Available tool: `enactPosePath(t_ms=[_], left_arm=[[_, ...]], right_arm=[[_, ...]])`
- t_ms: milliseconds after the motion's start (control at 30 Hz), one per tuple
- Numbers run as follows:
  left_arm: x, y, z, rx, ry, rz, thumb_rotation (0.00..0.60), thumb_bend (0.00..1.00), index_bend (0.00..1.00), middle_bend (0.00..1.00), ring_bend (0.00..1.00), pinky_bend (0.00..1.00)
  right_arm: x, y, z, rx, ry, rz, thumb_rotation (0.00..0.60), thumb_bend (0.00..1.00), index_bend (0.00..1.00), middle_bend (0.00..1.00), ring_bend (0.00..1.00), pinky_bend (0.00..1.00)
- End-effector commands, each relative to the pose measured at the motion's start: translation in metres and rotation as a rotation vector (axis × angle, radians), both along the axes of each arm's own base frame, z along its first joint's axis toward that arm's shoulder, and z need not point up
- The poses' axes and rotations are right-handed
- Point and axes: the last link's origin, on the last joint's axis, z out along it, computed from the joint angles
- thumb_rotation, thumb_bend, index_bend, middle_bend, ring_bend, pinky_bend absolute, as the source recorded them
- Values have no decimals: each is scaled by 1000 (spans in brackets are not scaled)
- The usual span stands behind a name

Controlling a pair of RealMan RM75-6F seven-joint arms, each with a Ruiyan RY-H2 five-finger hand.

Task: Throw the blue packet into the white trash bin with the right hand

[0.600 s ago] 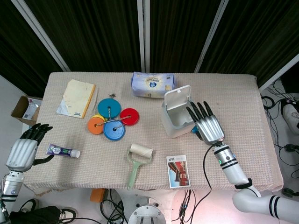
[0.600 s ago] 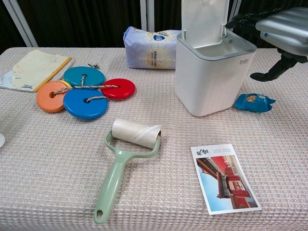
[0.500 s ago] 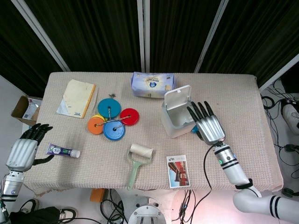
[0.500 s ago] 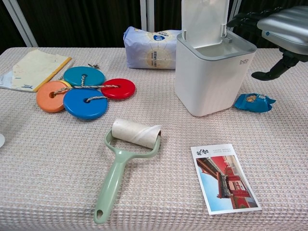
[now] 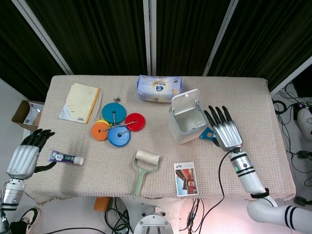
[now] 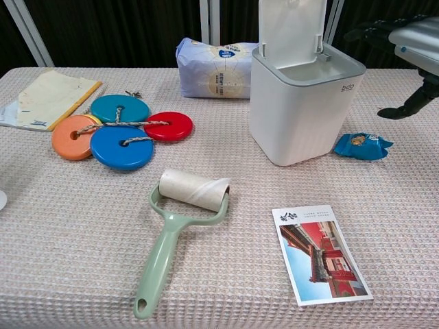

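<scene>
The small blue packet (image 6: 361, 145) lies on the table just right of the white trash bin (image 6: 302, 113), whose lid stands open. From the head view the blue packet (image 5: 207, 133) peeks out between the bin (image 5: 185, 122) and my right hand (image 5: 225, 131). That right hand (image 6: 411, 48) hovers above and to the right of the packet, fingers spread, holding nothing. My left hand (image 5: 25, 155) rests off the table's left edge, empty, fingers loosely apart.
Coloured discs on string (image 5: 115, 126), a lint roller (image 5: 143, 168), a postcard (image 5: 185, 178), a tissue pack (image 5: 159, 88), a notebook (image 5: 79, 102) and a small tube (image 5: 66, 157) lie on the tablecloth. A cardboard box (image 5: 27, 113) sits off the left edge.
My right hand has shifted to the right, away from the bin, uncovering the blue packet in the head view. The packet and the left hand have not moved.
</scene>
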Motion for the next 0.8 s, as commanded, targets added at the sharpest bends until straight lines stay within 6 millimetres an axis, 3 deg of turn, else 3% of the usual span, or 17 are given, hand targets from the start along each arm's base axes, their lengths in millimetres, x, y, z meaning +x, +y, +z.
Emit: enactPosePath(t_ms=[33, 267, 433, 667, 800], left_arm=[[0, 0, 0, 1, -2, -1, 600, 25, 181, 137, 85, 226], [1, 0, -1, -5, 0, -2, 600, 26, 181, 137, 85, 226], [0, 0, -1, -5, 0, 1, 600, 25, 181, 137, 85, 226], [0, 0, -1, -9, -4, -5, 600, 25, 181, 137, 85, 226], [-1, 1, -1, -9, -5, 3, 600, 25, 181, 137, 85, 226]], right_arm=[[-29, 0, 2, -8, 7, -91, 600, 101, 0, 0, 0, 0], [-57, 2, -11, 38, -3, -182, 600, 100, 0, 0, 0, 1], [-65, 1, -30, 81, 8, -228, 600, 102, 0, 0, 0, 71], [-57, -8, -51, 115, -7, -234, 600, 139, 0, 0, 0, 125], [-54, -14, -59, 124, 7, -233, 600, 160, 0, 27, 0, 229]])
